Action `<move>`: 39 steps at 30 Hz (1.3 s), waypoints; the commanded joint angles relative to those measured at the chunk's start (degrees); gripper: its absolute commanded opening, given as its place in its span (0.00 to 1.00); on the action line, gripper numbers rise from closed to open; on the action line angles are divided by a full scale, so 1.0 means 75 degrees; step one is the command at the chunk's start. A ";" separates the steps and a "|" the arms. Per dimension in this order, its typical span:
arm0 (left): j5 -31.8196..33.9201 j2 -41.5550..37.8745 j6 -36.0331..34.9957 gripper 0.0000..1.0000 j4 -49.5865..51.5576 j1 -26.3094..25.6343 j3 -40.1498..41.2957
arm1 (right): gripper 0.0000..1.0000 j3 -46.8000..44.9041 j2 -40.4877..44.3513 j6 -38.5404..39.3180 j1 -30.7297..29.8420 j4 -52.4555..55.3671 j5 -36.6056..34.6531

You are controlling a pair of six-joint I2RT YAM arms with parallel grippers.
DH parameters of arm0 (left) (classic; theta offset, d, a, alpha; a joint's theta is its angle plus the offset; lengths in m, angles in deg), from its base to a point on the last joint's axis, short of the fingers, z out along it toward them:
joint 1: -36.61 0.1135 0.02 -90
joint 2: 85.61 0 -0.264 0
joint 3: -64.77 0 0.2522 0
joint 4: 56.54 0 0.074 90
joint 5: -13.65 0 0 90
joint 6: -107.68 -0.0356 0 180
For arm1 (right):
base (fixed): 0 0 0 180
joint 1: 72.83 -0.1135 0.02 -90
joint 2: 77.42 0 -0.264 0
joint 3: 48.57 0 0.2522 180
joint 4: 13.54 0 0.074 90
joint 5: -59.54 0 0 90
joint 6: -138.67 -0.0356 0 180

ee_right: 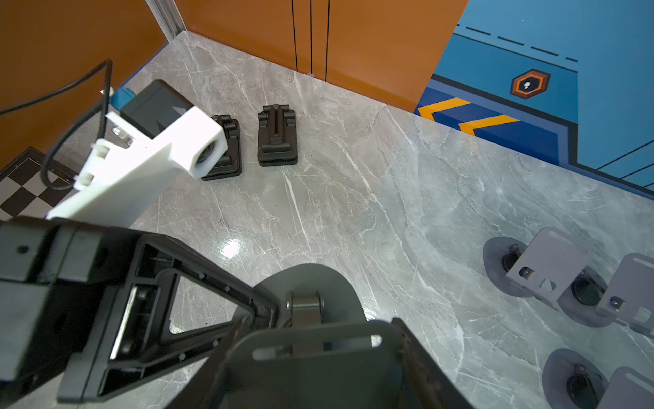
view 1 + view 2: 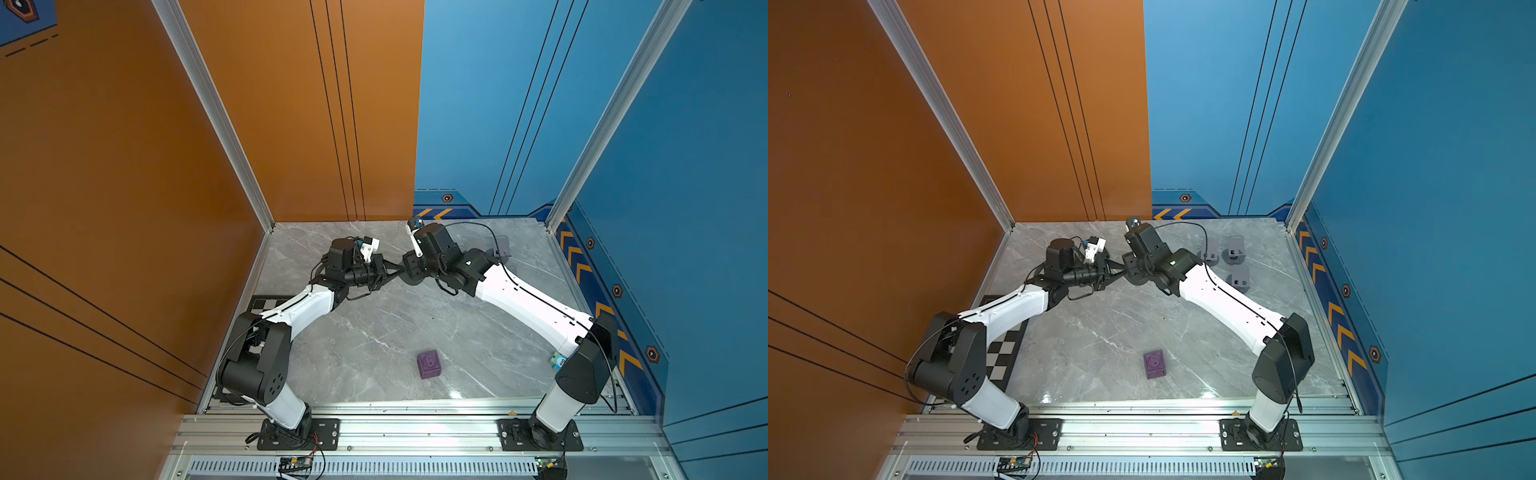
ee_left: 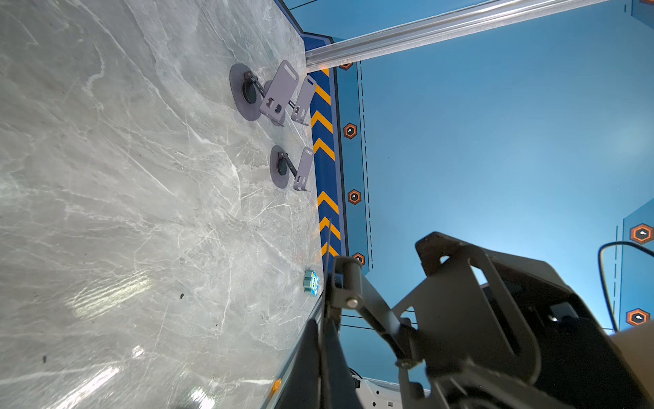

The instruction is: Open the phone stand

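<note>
A dark grey phone stand [image 2: 409,272] [image 2: 1133,275] hangs above the middle of the table, held between both arms. My left gripper [image 3: 323,340] [image 2: 397,271] is shut on the thin edge of the stand's round base [image 1: 308,279]. My right gripper [image 1: 318,354] is shut on the stand's slotted plate [image 1: 311,371] [image 3: 477,301], one finger on each side edge. The hinged arm [image 3: 371,315] joins base and plate at an angle, so the stand is partly unfolded. In both top views the wrists hide most of it.
Three lilac opened stands [image 2: 1233,253] [image 3: 279,92] [image 1: 552,265] stand at the back right. Two black folded stands [image 1: 277,136] lie near the orange back wall. A purple cube [image 2: 429,364] sits at the front, a small blue toy [image 2: 557,360] by the right edge, a checkerboard [image 2: 1000,353] at the left.
</note>
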 commanded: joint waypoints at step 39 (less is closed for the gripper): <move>0.2957 0.0962 -0.1349 0.00 0.2737 0.0233 -0.1298 | 0.34 0.2168 -0.0024 -0.0395 0.0966 0.0565 0.2646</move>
